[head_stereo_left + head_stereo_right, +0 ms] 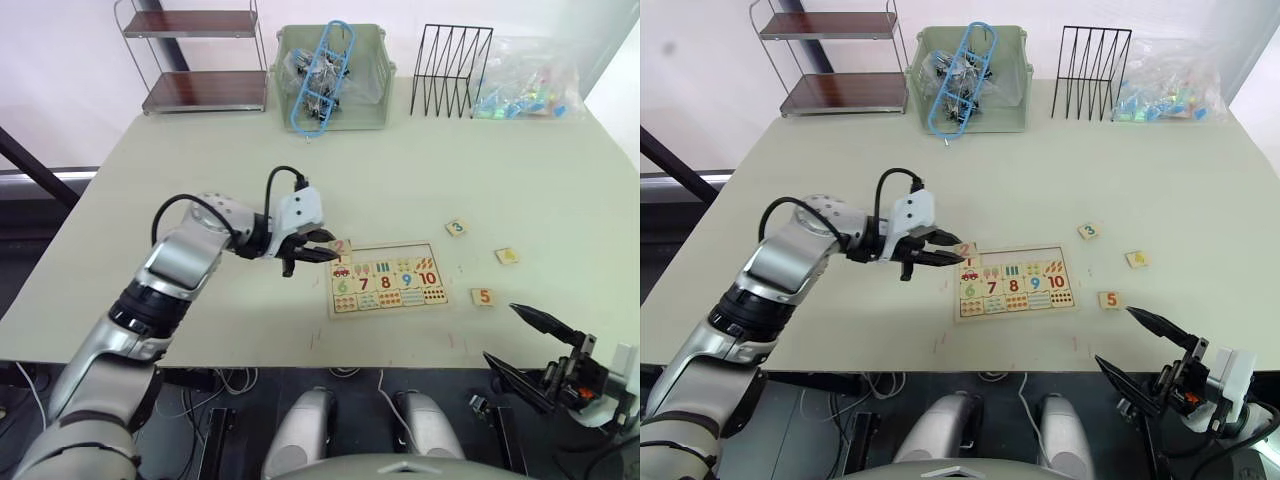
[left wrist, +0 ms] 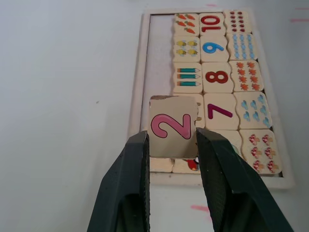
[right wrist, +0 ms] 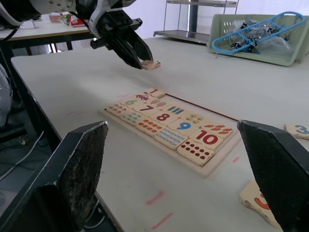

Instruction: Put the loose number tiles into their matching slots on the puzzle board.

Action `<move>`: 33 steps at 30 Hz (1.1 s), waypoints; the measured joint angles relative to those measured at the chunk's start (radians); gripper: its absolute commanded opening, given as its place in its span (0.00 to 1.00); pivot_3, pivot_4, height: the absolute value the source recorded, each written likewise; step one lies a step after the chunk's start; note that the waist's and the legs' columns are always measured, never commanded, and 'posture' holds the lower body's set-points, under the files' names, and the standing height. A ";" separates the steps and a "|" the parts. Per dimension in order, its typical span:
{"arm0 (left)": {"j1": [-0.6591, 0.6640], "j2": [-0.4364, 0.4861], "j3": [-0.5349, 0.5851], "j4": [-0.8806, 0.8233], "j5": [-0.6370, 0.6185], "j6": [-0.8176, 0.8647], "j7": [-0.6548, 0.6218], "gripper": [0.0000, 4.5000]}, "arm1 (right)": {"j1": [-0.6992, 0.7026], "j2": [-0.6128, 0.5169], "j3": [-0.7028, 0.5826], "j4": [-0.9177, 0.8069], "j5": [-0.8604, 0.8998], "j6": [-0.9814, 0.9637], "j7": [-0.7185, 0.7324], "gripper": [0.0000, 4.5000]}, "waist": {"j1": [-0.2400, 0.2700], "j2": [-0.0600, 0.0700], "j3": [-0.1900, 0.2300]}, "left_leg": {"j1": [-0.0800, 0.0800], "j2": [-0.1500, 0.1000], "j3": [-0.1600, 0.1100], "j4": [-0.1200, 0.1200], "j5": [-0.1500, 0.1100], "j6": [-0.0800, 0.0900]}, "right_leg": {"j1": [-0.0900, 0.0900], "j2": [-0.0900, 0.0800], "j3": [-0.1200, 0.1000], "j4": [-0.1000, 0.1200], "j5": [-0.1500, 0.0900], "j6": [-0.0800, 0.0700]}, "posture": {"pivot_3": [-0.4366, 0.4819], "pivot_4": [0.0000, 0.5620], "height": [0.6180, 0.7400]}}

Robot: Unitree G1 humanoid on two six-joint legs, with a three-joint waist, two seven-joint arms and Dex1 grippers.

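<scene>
My left gripper [image 2: 171,137] is shut on the loose tile with a pink 2 [image 2: 173,125] and holds it just above the left end of the puzzle board [image 2: 139,77]. The board's bare row of slots [image 2: 161,53] runs along its far edge. A tile with a 1 [image 3: 154,92] lies at that row's left end. Loose tiles 3 [image 1: 457,228], 4 [image 1: 507,256] and 5 [image 1: 484,296] lie on the table to the board's right. My right gripper [image 1: 502,332] hangs open and empty at the table's front edge, close to the 5.
Along the table's far edge stand a small two-level shelf [image 1: 200,55], a green basket [image 1: 375,75] with blue items, a black wire rack [image 1: 452,70] and a clear bag of coloured pieces [image 1: 525,88].
</scene>
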State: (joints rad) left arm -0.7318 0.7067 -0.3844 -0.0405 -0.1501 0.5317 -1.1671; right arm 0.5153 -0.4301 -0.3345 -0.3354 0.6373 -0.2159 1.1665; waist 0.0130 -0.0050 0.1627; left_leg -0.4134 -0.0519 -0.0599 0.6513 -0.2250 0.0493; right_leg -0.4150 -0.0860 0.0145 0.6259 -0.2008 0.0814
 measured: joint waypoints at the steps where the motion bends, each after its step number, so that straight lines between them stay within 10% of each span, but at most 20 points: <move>1: -0.012 -0.006 -0.017 0.015 0.016 -0.011 -0.006 0.21 | -0.001 0.000 0.002 -0.004 -0.001 0.000 -0.007 1.00 | 0.000 0.000 0.000 | 0.000 0.000 0.000 0.000 0.000 0.000 | 0.000 0.000 0.000 0.000 0.000 0.000 | 0.48 0.27 1.00; 33: -0.243 -0.157 -0.210 0.205 0.284 0.111 -0.115 0.21 | -0.021 -0.004 0.017 -0.005 -0.014 -0.026 -0.061 1.00 | 0.000 -0.001 0.000 | 0.000 0.000 0.000 0.002 0.000 0.000 | 0.001 0.001 0.000 0.001 0.000 0.001 | 0.48 0.27 1.00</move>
State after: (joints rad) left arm -0.9751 0.5498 -0.5939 0.1649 0.1339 0.6428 -1.2822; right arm 0.4946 -0.4342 -0.3175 -0.3401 0.6229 -0.2421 1.1058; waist 0.0126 -0.0058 0.1631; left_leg -0.4139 -0.0520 -0.0600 0.6529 -0.2250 0.0496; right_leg -0.4144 -0.0853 0.0142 0.6265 -0.2010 0.0827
